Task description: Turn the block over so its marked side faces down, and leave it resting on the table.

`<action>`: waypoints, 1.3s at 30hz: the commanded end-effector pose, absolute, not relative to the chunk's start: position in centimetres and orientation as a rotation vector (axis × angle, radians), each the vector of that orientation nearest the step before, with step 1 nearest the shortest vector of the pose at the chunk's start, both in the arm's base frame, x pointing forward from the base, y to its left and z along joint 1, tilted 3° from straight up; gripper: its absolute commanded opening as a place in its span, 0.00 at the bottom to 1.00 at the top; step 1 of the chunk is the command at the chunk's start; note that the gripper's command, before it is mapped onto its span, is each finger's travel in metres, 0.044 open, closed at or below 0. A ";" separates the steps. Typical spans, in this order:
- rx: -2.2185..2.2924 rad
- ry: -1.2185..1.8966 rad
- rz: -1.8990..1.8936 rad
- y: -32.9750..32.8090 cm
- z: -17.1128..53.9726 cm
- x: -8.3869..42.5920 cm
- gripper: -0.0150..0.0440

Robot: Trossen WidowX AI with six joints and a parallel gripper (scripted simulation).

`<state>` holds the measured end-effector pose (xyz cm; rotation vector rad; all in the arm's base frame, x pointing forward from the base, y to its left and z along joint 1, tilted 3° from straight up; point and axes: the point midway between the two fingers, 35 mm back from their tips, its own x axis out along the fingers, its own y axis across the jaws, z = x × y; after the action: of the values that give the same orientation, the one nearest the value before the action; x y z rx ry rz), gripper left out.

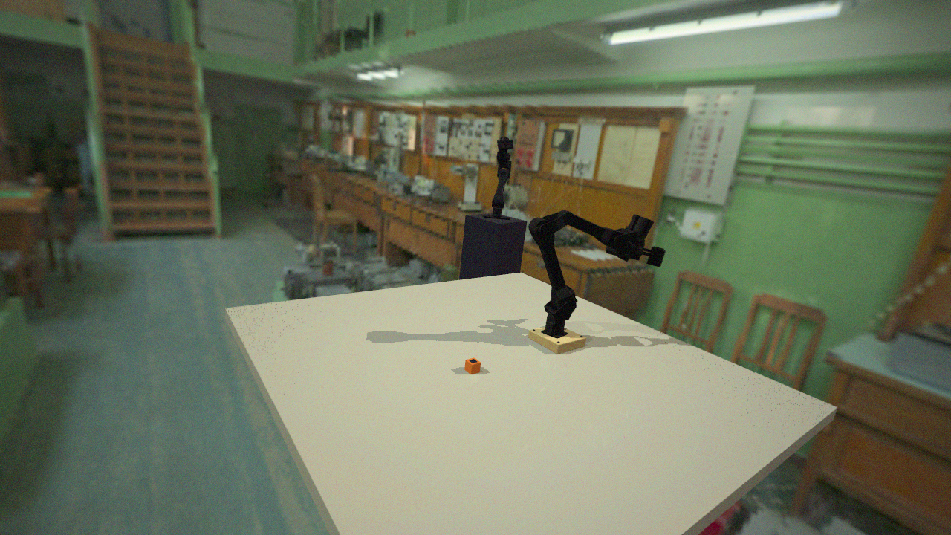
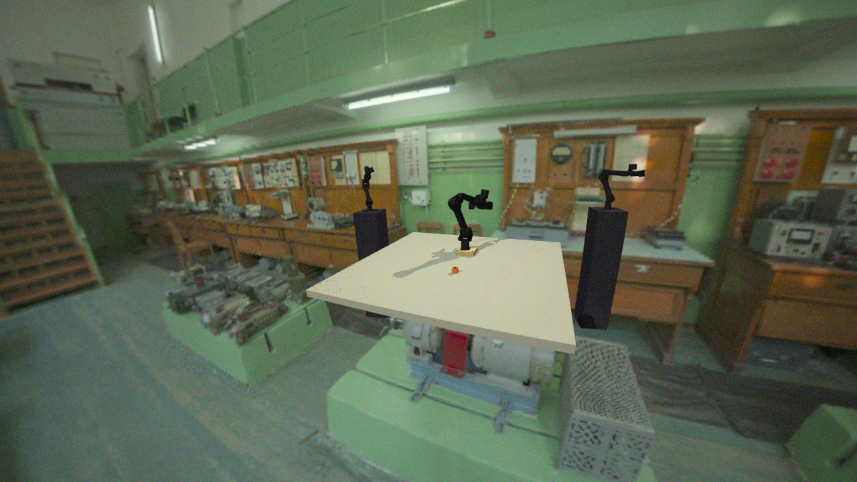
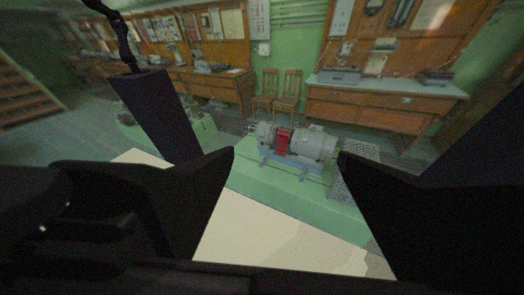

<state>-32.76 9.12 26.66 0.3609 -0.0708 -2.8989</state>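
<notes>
A small orange block (image 1: 472,368) (image 2: 454,270) rests on the pale table (image 1: 425,452) (image 2: 509,305). In the top view a dark square mark shows on its top face. The block is not in the wrist view. My gripper (image 1: 654,255) (image 2: 490,205) (image 3: 284,153) is open and empty, with its fingers wide apart in the wrist view. It is raised high above the table, on the far side of the arm's base from the block, and points away from the block.
The arm's wooden base plate (image 1: 557,340) (image 2: 466,252) stands on the table near the block. Two other black arms stand on dark pedestals (image 1: 492,249) (image 2: 600,264) beyond the table edges. Shadows of the arm fall across the table.
</notes>
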 end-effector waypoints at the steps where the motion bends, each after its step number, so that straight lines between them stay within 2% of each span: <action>1: 0.366 -0.077 -2.907 9.4 26.6 -32.7 0.98; 6: 0.499 -0.257 -3.114 16.5 25.5 -30.9 1.00; 11: 0.641 -0.509 -3.332 24.0 24.1 -26.9 1.00; 22: 0.890 -1.218 -3.689 35.4 21.5 -12.0 1.00; 31: 0.988 -2.110 -3.722 37.9 19.4 3.4 1.00; 39: 0.838 -3.170 -3.324 34.2 17.1 16.6 1.00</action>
<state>12.66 35.70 17.80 0.9133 -2.8215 -3.5063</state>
